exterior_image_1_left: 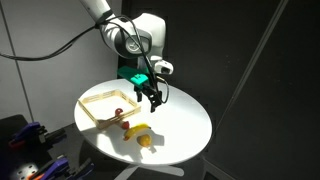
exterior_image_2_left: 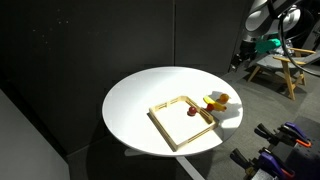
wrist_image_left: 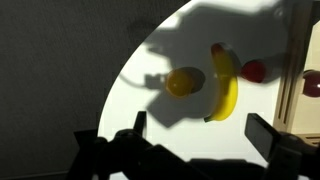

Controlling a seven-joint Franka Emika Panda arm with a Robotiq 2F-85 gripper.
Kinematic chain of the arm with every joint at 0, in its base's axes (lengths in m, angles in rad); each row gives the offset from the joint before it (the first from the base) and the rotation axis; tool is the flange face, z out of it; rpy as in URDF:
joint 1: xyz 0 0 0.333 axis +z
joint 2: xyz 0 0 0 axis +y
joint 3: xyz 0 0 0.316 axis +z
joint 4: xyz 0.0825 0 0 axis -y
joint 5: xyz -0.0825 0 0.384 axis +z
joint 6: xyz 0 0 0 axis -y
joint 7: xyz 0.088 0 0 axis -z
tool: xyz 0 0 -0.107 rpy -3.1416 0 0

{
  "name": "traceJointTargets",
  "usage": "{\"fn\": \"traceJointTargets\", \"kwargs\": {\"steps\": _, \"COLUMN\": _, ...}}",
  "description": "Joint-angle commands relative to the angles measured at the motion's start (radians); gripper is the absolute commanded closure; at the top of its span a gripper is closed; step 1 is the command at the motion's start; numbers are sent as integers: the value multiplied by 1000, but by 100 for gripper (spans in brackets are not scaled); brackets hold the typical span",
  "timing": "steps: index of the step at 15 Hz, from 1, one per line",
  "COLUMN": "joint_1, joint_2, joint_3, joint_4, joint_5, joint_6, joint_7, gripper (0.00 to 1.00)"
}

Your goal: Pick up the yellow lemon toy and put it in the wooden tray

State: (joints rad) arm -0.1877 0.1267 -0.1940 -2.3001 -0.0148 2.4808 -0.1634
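Near the counter's (wrist_image_left: 150,45) curved edge in the wrist view, the yellow lemon toy (wrist_image_left: 183,82) sat on the white surface, inside a dark shadow. Just right of it lay the longer banana toy (wrist_image_left: 226,85), close by, contact not clear. Right of the banana was a small red toy (wrist_image_left: 254,71), tucked against the banana's far side. Further right, the wooden tray (wrist_image_left: 290,100) showed only its rim at the picture border. A dark red piece (wrist_image_left: 310,84) lay inside it, partly cut off.

The pincer (wrist_image_left: 201,125) came in from the bottom of that view with its jaws spread wide and nothing between them. One finger stood low left, the other low right. It hung above the counter, clear of all toys.

In an exterior view the tray (exterior_image_1_left: 95,100) lay toward the counter's left edge and the red piece (exterior_image_1_left: 118,112) rested inside it. The banana (exterior_image_1_left: 138,129) and lemon (exterior_image_1_left: 147,142) sat outside the tray near the front edge. The pincer (exterior_image_1_left: 153,102) hovered empty above the counter's middle, right of the tray.

In an exterior view the tray (exterior_image_2_left: 170,125) sat toward the near edge. The yellow toys lay beyond its right corner by the counter's right edge, small but distinct. The pincer there was too small to read.
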Motion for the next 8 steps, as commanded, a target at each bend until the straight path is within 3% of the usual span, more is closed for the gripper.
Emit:
{"fn": "traceJointTargets", "kwargs": {"steps": 1, "joint_1": -26, "joint_2": 36, "joint_3": -10, "joint_4": 42, "joint_5": -4, "joint_6": -31, "joint_7": -18, "gripper": 0}}
{"fn": "traceJointTargets", "kwargs": {"steps": 8, "joint_1": -34, "joint_2": 47, "joint_3": -13, "joint_4": 30, "joint_5": -2, "joint_6": -39, "joint_7": 2, "gripper": 0}}
